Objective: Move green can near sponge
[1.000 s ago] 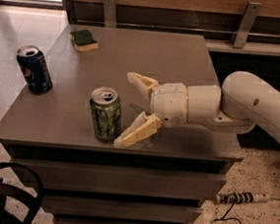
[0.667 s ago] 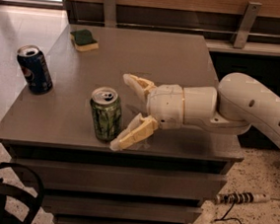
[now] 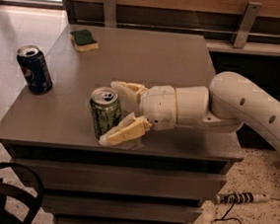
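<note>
The green can stands upright near the front edge of the grey table, silver top showing. My gripper reaches in from the right, open, with one finger behind the can and the other in front of it, so the can sits between them. I cannot tell whether the fingers touch it. The sponge, dark green on pale yellow, lies at the table's far left corner, well away from the can.
A dark blue Pepsi can stands near the table's left edge. A wooden wall with metal brackets runs behind the table. Black cables and a power strip lie on the floor in front.
My gripper has moved left toward the green can, so its fingers now straddle the can. The can, sponge and Pepsi can have not moved.
</note>
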`<state>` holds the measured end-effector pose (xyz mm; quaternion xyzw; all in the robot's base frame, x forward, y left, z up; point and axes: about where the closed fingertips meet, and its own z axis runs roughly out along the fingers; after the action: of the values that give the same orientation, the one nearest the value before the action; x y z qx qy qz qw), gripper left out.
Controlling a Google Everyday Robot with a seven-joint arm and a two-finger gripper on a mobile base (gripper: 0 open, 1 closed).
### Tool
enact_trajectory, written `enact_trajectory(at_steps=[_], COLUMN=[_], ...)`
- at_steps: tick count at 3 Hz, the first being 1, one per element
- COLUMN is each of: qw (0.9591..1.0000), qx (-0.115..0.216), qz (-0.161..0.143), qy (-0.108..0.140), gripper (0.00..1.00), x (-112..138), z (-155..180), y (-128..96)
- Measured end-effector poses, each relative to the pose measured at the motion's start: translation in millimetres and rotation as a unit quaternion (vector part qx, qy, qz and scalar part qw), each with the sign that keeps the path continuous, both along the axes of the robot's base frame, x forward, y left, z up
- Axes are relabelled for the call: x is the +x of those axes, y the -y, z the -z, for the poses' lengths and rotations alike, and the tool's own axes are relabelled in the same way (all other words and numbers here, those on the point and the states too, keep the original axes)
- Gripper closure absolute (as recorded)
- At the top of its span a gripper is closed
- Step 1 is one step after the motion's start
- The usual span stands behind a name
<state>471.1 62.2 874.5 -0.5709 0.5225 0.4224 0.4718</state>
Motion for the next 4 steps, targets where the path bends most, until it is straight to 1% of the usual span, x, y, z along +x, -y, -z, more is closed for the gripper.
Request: enact_trajectory(at_steps=[1, 3, 4], qw=[1.0, 1.0, 1.0], qx=[0.0, -0.001, -0.001], qz=[-0.002, -0.006, -0.008], qy=[0.0, 0.002, 0.002], gripper=[0.39, 0.88, 1.0], x=[-1.0, -3.2, -4.1], z=[-0.6, -1.9, -2.5], y=[-1.9, -6.0, -7.7])
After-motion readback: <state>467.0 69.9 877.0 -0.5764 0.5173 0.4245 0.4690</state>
